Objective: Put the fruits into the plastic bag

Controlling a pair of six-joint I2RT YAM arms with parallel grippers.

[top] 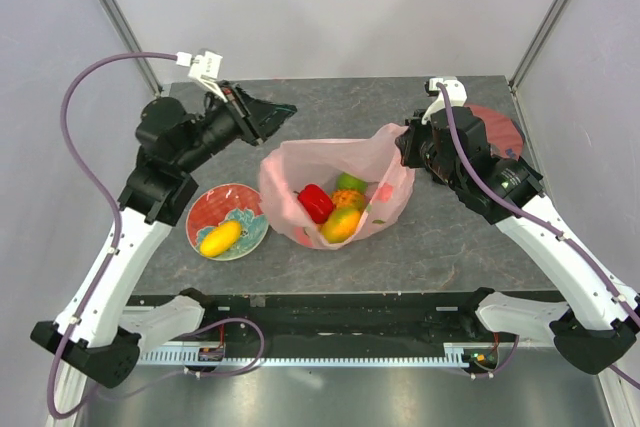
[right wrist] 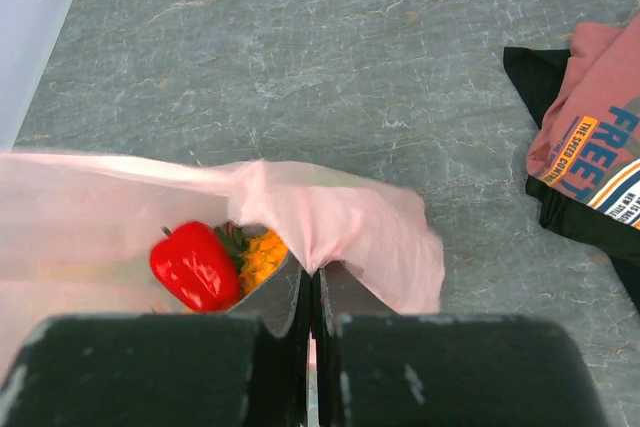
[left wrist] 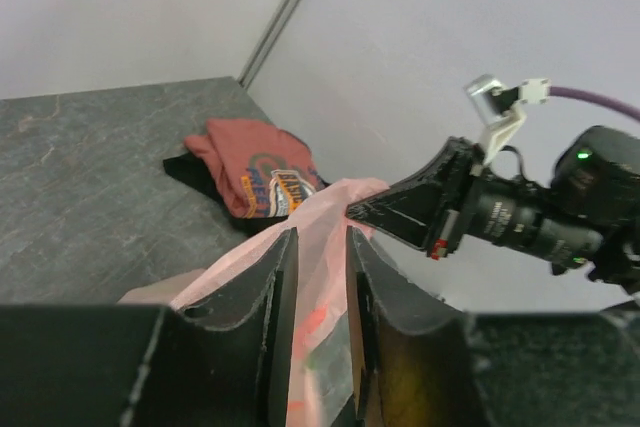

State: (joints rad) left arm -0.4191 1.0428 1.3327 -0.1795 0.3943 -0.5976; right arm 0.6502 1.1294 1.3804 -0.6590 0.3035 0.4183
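From above, your right gripper (top: 408, 145) pinches the plastic bag (top: 290, 172) by its rim, and one yellow fruit (top: 220, 238) lies on the plate (top: 215, 199) left of the bag. Left wrist: your left gripper (left wrist: 320, 237) is slightly parted and empty beyond the bag, so fetch that fruit next. Right wrist: jaws clenched on film.

From above, the right arm (top: 470, 162) covers most of the T-shirt (top: 505, 127), and the left gripper (top: 280, 110) is too dark there for its jaw gap to be read. In the right wrist view the T-shirt runs off the right edge and the plastic bag (right wrist: 340, 227) off the left. The pineapple (right wrist: 262, 257) shows only a sliver behind the red pepper (right wrist: 195, 265). In the left wrist view the gripper's body hides the bag's lower part.
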